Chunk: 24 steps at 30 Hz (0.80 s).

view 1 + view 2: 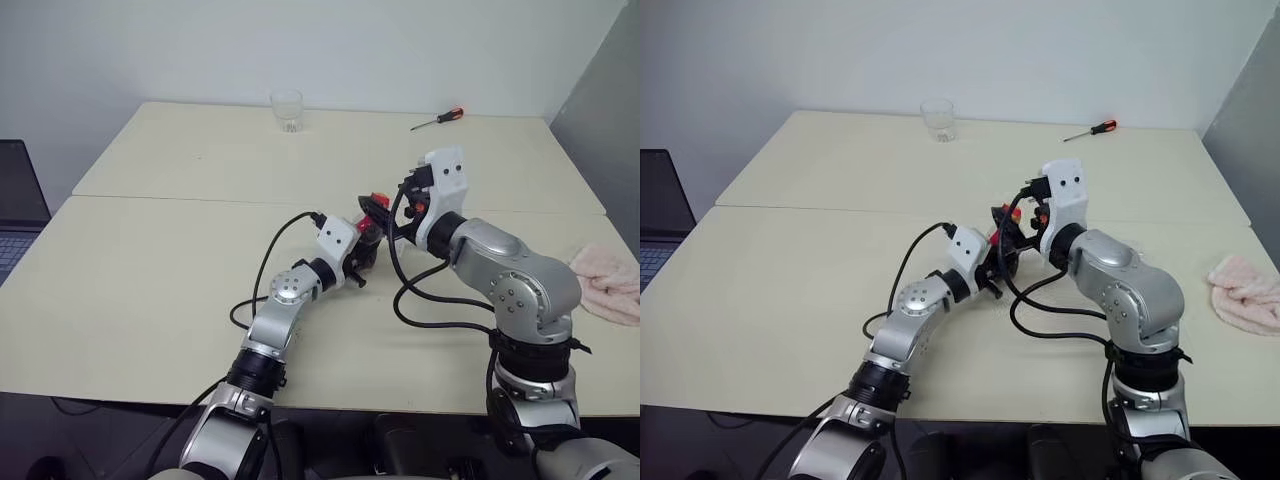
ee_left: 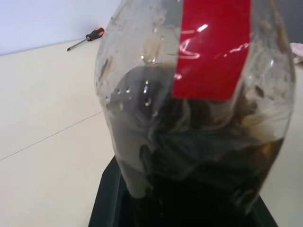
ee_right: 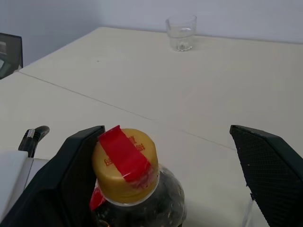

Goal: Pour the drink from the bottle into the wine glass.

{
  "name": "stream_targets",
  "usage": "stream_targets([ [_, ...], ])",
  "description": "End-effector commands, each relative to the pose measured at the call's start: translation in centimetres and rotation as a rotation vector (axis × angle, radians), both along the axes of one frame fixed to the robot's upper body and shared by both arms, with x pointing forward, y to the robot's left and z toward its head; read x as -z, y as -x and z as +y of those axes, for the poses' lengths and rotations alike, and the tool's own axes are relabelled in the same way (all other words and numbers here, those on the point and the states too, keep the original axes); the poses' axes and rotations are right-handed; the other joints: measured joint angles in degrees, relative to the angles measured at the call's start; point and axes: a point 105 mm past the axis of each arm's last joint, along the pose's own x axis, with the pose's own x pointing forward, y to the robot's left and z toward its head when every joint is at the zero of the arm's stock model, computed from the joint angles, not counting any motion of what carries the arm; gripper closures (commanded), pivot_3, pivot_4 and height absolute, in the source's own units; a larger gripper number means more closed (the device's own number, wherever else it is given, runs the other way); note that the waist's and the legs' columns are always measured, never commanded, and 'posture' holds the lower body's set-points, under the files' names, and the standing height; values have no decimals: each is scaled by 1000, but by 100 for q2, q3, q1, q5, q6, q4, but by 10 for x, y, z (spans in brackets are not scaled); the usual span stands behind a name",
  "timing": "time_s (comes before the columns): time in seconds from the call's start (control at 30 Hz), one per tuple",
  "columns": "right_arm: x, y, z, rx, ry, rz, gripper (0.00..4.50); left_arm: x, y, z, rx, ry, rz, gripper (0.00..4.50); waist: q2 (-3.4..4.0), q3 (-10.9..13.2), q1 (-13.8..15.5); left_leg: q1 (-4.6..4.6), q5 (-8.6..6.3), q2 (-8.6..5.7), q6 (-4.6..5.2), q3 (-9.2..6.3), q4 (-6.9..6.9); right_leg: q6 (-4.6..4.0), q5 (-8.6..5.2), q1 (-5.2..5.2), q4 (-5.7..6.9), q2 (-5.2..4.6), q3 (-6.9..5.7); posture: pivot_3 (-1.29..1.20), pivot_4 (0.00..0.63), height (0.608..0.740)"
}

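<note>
My left gripper (image 1: 366, 243) is shut on the lower body of the bottle (image 2: 199, 94) and holds it upright over the middle of the table. The bottle is clear plastic with a red label strip. The dark drink (image 2: 203, 161) fills its lower part. Its yellow cap (image 3: 125, 163) carries a strip of red tape. My right gripper (image 3: 164, 130) stands open at cap height with one finger on either side, and the cap sits close against one finger (image 3: 71, 179). The wine glass is mostly hidden by my right gripper.
A short clear tumbler (image 1: 287, 110) stands at the table's far edge. A red-handled screwdriver (image 1: 440, 118) lies at the far right. A pink cloth (image 1: 610, 282) lies at the right edge. A laptop (image 1: 15, 205) sits off the table's left side.
</note>
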Motion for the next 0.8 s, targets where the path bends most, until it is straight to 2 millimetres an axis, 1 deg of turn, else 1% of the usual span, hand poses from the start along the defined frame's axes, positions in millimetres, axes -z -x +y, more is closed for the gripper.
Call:
stream_targets([
  [0.03,-15,2,-21,56,-15,-71,0,-21,-2,0,6,37,-71,3601,0,0,1,0,0,0,0,0,0,0,0,0,0,0,-1,0,150,740],
  [0.33,-14,19,-15,-58,-25,-61,0,-19,-2,1,8,26,-74,3601,0,0,1,0,0,0,0,-2,0,0,0,0,1,0,-1,0,150,740],
  [0.47,-13,30,-8,-133,-42,-52,0,-19,-3,1,6,27,-75,3602,0,0,0,0,0,0,0,-3,0,0,0,1,1,1,0,0,150,740],
  [0.63,-17,43,2,-233,-51,-63,0,-19,-3,2,2,25,-81,3654,0,0,1,0,0,-1,0,-4,0,0,0,2,1,1,-1,0,150,740],
  [0.7,-19,44,5,-254,-48,-69,0,-18,-3,2,1,24,-82,3654,0,0,1,0,0,-1,0,-4,1,0,0,2,0,1,-2,0,150,740],
  [0.8,-20,37,8,-225,-40,-65,0,-20,-2,1,3,35,-102,3654,0,0,-1,1,0,-1,0,-3,1,0,0,2,1,1,-1,0,150,740],
])
